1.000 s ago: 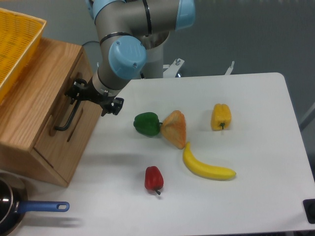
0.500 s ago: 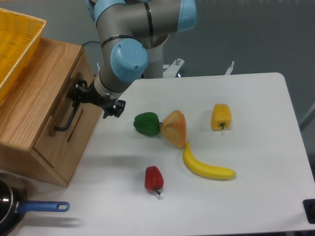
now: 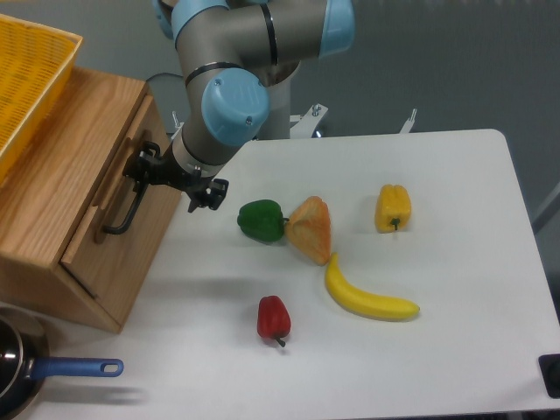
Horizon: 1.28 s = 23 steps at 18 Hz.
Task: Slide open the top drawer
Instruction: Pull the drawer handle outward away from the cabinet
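In the fixed camera view, the black two-finger gripper (image 3: 150,168) is open at the upper end of the thin black bar handle (image 3: 128,210) on the light oak top drawer (image 3: 118,229), which stands slightly out from the wooden cabinet (image 3: 52,188). An off-axis pull could jam the drawer or slip the fingers off the bar.

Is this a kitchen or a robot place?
Probably a robot lab set up like a play kitchen. A robot arm's gripper is at the top drawer of a small wooden cabinet, and a banana and red pepper sit on a bare white table.
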{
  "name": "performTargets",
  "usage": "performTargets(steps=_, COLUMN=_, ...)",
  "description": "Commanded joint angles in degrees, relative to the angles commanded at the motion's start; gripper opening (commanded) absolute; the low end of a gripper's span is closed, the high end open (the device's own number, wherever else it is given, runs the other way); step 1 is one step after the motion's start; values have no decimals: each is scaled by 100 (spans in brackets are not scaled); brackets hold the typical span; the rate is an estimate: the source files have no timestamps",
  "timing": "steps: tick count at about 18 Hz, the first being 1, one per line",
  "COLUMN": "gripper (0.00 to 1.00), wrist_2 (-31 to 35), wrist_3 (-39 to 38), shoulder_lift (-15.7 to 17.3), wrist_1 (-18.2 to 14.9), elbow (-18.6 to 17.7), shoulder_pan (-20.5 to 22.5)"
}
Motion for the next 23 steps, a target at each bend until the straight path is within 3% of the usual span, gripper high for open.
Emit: performTargets(steps=23, gripper=100, wrist_2=35, wrist_3=9, shoulder_lift=35, wrist_1=26, elbow=79, shoulder_pan=237)
